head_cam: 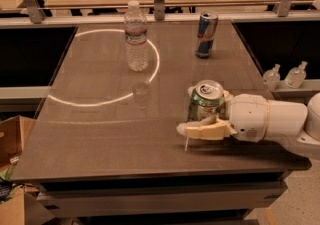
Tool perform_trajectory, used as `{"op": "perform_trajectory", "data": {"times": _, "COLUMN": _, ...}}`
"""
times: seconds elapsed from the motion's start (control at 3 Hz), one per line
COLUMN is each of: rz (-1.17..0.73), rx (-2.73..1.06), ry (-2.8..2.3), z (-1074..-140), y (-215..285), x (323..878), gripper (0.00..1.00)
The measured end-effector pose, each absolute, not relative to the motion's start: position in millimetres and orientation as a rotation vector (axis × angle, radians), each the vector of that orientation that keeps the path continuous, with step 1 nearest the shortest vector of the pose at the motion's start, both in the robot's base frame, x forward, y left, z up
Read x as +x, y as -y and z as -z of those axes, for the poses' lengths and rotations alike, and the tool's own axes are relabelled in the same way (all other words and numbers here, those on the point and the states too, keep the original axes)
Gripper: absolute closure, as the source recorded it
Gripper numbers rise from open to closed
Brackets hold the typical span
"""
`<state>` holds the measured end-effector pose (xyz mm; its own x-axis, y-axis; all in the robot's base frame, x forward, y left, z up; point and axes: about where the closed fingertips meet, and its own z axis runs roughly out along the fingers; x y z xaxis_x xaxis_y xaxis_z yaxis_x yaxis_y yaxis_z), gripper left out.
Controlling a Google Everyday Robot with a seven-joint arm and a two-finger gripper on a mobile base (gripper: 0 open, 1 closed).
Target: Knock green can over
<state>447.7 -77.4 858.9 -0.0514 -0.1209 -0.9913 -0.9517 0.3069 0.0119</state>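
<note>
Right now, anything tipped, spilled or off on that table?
Nothing stands out. The green can stands upright near the front right of the table, with the gripper right at it, reaching in from the right. The water bottle and blue-and-silver can are upright too, no spill. The bright ring looks like reflected light.

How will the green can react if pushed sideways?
Likely tips easily: the green can stands upright, taller than wide, between the gripper's open fingers. It may slide first, since the table looks smooth and glossy. Once down, it would probably roll, being round.
</note>
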Motion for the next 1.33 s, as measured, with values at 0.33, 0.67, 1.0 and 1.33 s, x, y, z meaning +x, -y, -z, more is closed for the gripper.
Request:
{"op": "perform_trajectory", "data": {"times": 0.33, "rz": -0.947, "rx": -1.059, "ry": -1.456, "z": -858, "y": 76, "x": 448, "gripper": 0.61}}
{"op": "perform_trajectory", "data": {"times": 0.67, "rz": -0.939, "rx": -1.102, "ry": -1.445, "z": -869, "y": 70, "x": 453, "gripper": 0.83}}
{"op": "perform_trajectory", "data": {"times": 1.0, "rz": -0.925, "rx": -1.171, "ry": -1.367, "z": -901, "y": 59, "x": 464, "gripper": 1.0}}
{"op": "perform_trajectory", "data": {"times": 1.33, "rz": -0.899, "rx": -1.211, "ry": -1.28, "z": -940, "y": 53, "x": 483, "gripper": 1.0}}
